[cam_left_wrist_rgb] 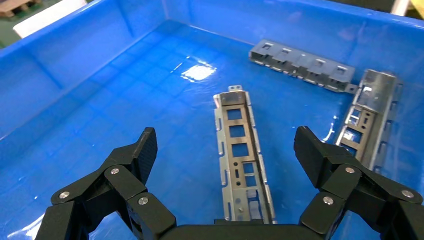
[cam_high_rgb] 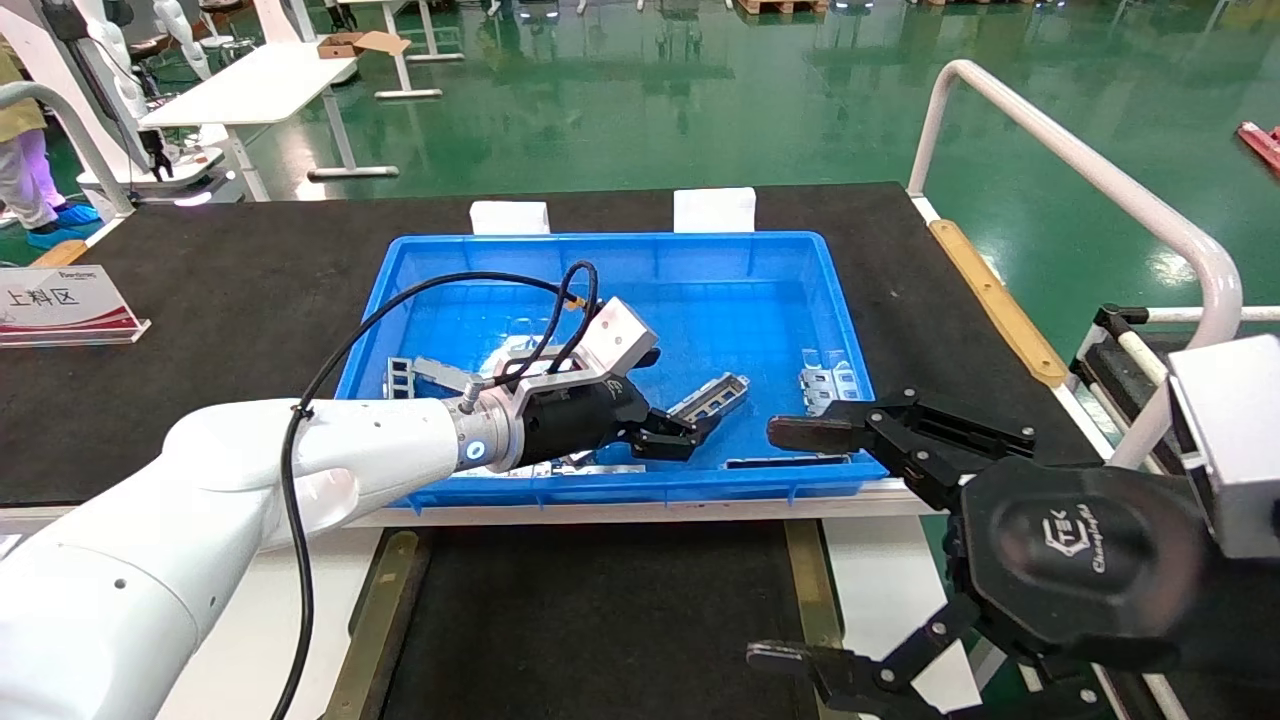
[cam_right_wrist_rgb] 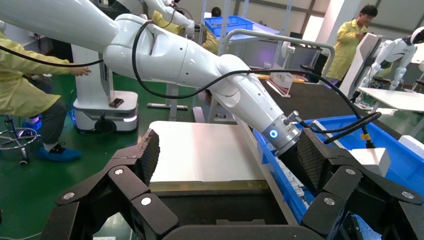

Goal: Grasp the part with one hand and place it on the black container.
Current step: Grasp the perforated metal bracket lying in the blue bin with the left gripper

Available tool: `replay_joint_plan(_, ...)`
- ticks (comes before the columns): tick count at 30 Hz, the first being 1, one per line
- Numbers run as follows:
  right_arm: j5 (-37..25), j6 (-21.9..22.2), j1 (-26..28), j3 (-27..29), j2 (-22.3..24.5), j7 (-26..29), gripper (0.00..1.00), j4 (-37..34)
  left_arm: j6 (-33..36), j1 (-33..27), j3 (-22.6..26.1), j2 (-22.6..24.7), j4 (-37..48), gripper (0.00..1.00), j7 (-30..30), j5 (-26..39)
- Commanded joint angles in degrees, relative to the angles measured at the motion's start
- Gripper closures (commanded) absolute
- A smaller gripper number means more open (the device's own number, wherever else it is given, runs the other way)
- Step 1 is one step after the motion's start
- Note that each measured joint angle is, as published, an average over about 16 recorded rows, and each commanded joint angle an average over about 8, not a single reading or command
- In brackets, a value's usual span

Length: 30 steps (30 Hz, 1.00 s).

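The part is lying flat on the floor of the blue bin, toward its near side, lengthwise between my fingers. My left gripper is hovering over it with fingers spread wide, one on each side, neither touching the metal. I am judging this as the pre-grasp step. The next move calls for lowering, then closing across the narrow width. Two more brackets are lying just to the right. The black container is waiting nearer to me. My right gripper is idling near right, fingers wide and holding nothing.
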Motion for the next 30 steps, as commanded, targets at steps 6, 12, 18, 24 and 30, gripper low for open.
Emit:
replay_joint_plan(6,0.01,0.0,0.0,-0.01,0.0,0.0,1.0,0.0,-3.78,0.36,5.25,-0.09,-1.82,1.0,-3.59,-3.03)
replay_joint_plan(12,0.01,0.01,0.0,-0.02,0.01,-0.01,1.0,0.0,-6.21,0.22,9.1,-0.18,-1.96,1.0,-5.7,-5.07)
replay_joint_plan(18,0.02,0.01,0.01,-0.03,0.01,-0.01,1.0,0.0,-8.41,0.01,12.13,-0.2,-1.83,1.0,-7.89,-7.25)
replay_joint_plan(24,0.02,0.01,0.01,-0.04,0.01,-0.02,1.0,0.0,-9.97,0.15,15.17,-0.17,-2.46,1.0,-9.92,-9.24)
replay_joint_plan(30,0.03,0.02,0.01,-0.04,0.02,-0.02,1.0,0.0,-11.35,0.46,18.19,-0.2,-3.67,1.0,-11.16,-10.98)
